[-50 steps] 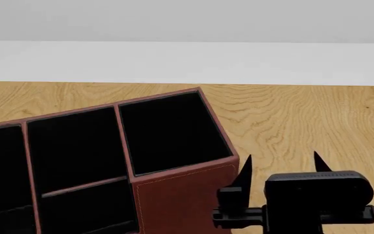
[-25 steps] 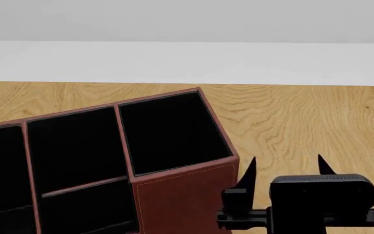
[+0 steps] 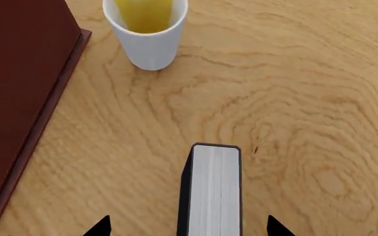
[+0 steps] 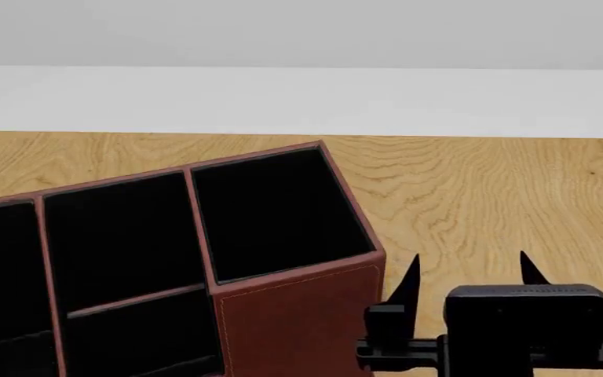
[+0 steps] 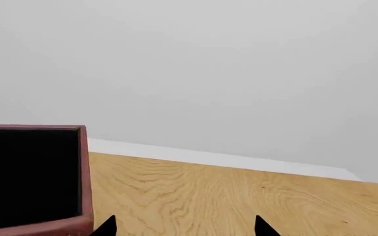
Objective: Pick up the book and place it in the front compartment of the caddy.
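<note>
Light wooden table (image 4: 490,196) with a swirling grain, running back to a pale wall. Resting on it: a reddish-brown caddy (image 4: 291,322) with black-lined compartments, just beside the right gripper (image 4: 467,271), on its left. Under the left gripper (image 3: 187,225), between its spread fingertips, a book (image 3: 214,191) with its white page edge toward the camera; whether flat on the wood or lifted, not clear. Ahead of that gripper, well beyond the book's end, a white cup (image 3: 148,37) with yellow contents, standing upright close to the caddy's wall.
</note>
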Robot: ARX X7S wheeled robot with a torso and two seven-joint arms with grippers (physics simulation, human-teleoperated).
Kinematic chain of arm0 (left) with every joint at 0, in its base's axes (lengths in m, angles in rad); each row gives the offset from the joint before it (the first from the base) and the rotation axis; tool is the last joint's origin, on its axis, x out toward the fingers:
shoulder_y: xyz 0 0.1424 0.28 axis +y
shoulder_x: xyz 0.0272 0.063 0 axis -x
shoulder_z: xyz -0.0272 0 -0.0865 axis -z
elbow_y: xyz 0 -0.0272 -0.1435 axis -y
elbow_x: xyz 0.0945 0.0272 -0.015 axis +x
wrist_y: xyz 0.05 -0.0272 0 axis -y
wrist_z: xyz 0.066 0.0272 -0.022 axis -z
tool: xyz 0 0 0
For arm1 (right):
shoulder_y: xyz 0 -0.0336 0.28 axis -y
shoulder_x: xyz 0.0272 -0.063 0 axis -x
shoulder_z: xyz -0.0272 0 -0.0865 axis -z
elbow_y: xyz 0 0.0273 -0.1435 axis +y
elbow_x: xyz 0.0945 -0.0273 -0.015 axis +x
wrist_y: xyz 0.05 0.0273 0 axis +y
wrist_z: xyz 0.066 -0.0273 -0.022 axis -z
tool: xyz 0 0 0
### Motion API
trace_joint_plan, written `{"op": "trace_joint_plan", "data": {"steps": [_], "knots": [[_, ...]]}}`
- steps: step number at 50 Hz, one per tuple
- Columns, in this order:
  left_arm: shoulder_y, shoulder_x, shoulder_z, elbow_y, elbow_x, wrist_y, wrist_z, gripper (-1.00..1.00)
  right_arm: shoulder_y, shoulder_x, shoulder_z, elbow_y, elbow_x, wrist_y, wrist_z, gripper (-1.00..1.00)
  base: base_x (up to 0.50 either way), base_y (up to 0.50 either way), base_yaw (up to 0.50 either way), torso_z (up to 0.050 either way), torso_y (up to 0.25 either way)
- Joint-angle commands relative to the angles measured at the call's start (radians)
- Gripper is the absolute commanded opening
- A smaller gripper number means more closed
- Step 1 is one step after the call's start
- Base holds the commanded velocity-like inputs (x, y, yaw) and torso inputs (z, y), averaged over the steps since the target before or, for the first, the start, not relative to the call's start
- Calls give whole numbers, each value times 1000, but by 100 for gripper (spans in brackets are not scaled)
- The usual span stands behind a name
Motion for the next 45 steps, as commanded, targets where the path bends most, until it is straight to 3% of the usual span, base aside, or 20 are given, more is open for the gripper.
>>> {"op": "trace_joint_plan", "data": {"steps": [1, 40, 41, 45], "knots": [[-4, 25, 5, -11, 58, -18, 65, 100, 1, -10, 37, -4, -9, 2, -21, 100, 0, 0, 0, 0, 0], [14, 45, 112, -64, 221, -15, 180, 100, -39, 0, 63, 21, 6, -56, -16, 100, 0, 0, 0, 0, 0], [15, 44, 114, -64, 226, -13, 179, -100, -40, -1, 64, 24, 7, -59, -16, 100, 0, 0, 0, 0, 0], [9, 39, 135, -45, 228, -24, 173, -100, -40, 0, 60, 28, 5, -63, -15, 100, 0, 0, 0, 0, 0]]}}
